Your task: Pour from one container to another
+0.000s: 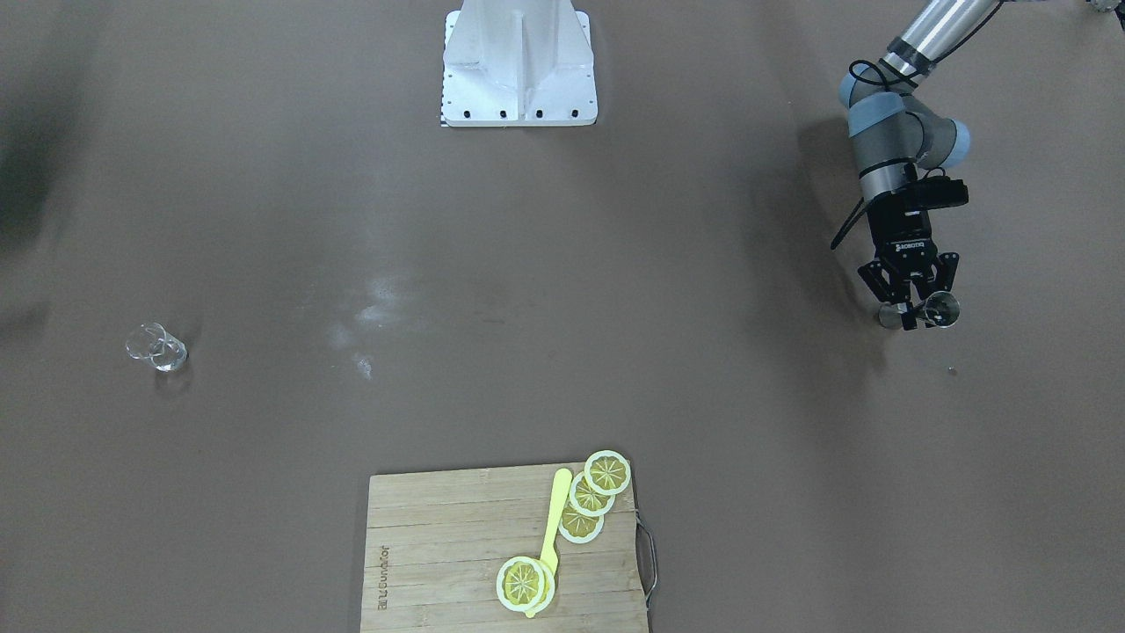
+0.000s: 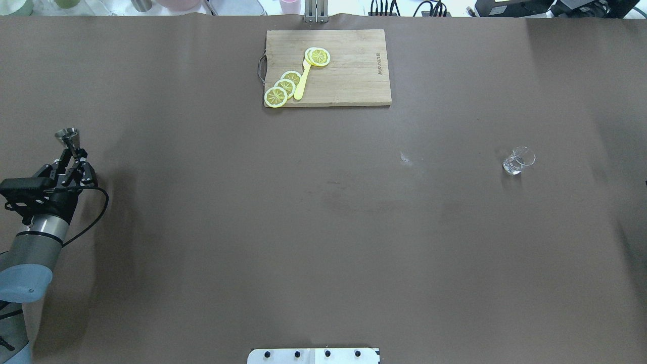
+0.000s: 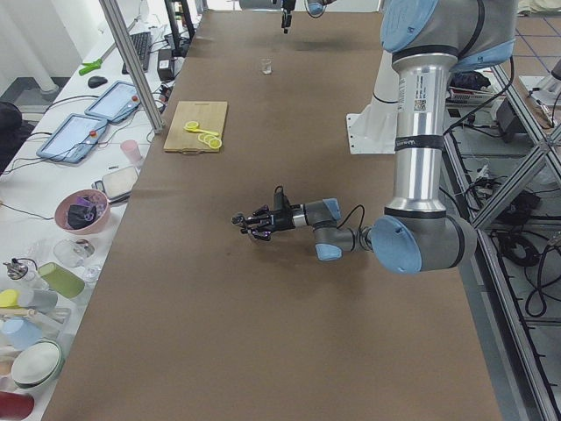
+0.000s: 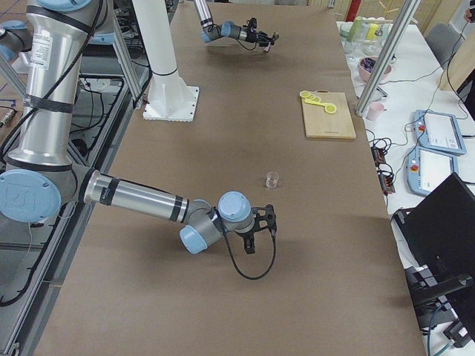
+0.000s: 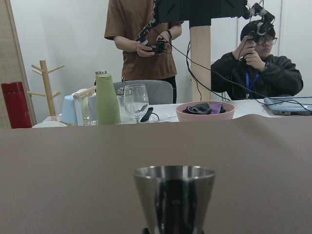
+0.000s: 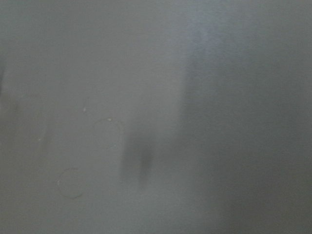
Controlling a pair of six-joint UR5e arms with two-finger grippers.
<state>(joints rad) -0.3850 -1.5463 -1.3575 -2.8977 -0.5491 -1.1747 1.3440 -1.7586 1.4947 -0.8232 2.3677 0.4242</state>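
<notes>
The left arm [image 1: 945, 26] I'm driving is a silver tube with pale blue joint caps on grey housings. A black cable [image 1: 849, 225] runs past its black wrist camera box [image 1: 940, 193] to a black two-finger pincer [image 1: 918, 312] marked with white lettering. The right arm [image 4: 141, 199] looks the same to me, with black bands on its tube, and the white pedestal [image 1: 518, 61] has black screws along its foot.

— How do we hold our left arm [image 2: 38, 235]?
— Low and nearly level, forearm reaching forward from our left side; the left gripper [image 2: 75, 153] points away from our base, clamped on the waist of the upright jigger [image 2: 67, 135].
— And our right arm [image 4: 141, 199]?
— Stretched out low too, wrist bent so the right gripper [image 3: 285, 24] points down. Its jaws are wide open.
</notes>
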